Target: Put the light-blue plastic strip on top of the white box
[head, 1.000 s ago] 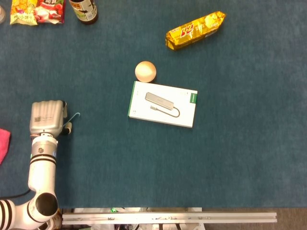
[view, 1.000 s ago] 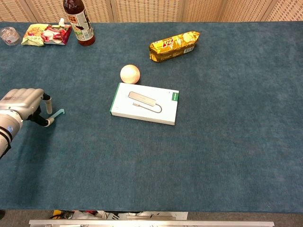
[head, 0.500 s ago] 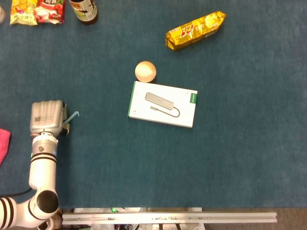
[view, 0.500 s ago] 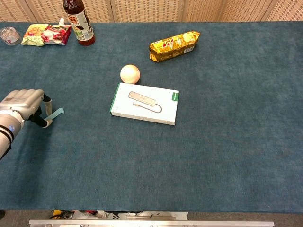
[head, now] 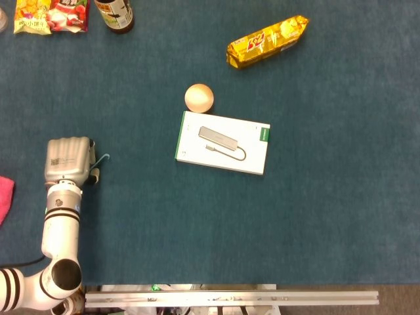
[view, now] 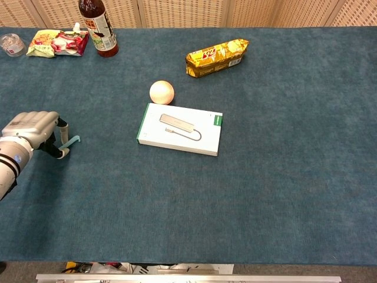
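Observation:
The light-blue plastic strip (head: pixel 102 158) (view: pixel 72 141) pokes out to the right from under the curled fingers of my left hand (head: pixel 67 159) (view: pixel 32 131), which is closing around its hidden end at the table's left side. The white box (head: pixel 223 142) (view: pixel 181 129), printed with a grey adapter and a green tab, lies flat in the middle of the blue table, well to the right of the hand. Neither view shows my right hand.
A peach-coloured ball (head: pixel 199 98) touches the box's far left corner. A yellow snack pack (head: pixel 268 41) lies further back. A bottle (head: pixel 115 13) and a snack bag (head: pixel 51 14) stand at the far left. A pink cloth (head: pixel 5 197) lies at the left edge.
My left hand has shifted slightly to the right without the strip. The strip's free end tipped up half a second ago and now lies lower again.

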`<action>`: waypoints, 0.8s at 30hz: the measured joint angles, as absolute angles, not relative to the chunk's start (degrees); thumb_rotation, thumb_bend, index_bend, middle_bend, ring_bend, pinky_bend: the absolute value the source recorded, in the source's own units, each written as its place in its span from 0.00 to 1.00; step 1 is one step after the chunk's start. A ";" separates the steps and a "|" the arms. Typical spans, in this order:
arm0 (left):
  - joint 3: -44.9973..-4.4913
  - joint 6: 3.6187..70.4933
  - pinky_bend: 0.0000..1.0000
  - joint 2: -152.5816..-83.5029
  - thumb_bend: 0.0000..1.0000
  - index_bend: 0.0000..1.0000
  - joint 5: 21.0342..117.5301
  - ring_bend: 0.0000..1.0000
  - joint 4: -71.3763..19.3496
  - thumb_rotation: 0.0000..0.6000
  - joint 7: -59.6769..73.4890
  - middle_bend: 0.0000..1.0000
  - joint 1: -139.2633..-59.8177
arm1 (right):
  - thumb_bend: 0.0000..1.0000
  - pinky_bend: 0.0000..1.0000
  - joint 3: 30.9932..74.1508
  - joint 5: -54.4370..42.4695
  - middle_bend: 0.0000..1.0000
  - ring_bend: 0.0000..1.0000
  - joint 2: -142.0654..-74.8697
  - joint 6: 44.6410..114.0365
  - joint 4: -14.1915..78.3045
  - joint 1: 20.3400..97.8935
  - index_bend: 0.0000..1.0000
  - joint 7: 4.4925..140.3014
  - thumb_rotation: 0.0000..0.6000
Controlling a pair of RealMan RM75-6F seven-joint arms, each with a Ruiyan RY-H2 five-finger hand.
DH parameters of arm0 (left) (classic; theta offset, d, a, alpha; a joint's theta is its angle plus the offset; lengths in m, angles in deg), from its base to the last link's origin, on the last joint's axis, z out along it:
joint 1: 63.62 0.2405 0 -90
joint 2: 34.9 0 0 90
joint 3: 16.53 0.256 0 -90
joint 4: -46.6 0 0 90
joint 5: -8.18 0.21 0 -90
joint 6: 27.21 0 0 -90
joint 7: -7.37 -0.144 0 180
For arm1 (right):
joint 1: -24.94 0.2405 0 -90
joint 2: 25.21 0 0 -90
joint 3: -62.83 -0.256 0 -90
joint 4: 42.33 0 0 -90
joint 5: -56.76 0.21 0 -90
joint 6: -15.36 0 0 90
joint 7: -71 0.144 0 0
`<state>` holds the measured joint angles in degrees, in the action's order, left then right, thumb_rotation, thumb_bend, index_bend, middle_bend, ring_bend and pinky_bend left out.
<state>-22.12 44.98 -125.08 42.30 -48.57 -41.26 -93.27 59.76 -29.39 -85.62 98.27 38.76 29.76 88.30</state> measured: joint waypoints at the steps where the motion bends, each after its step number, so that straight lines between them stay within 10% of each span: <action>1: -22.12 44.99 1.00 -125.09 0.34 0.53 42.26 1.00 -48.58 0.85 -41.26 1.00 -93.35 | 0.27 0.38 59.76 -29.35 0.42 0.35 -85.66 98.23 38.68 29.74 0.26 88.36 0.86; 24: -21.22 45.92 1.00 -124.28 0.39 0.58 44.89 1.00 -50.34 0.99 -40.88 1.00 -94.19 | 0.27 0.38 59.62 -29.20 0.42 0.35 -85.65 98.42 38.45 29.40 0.26 88.49 0.87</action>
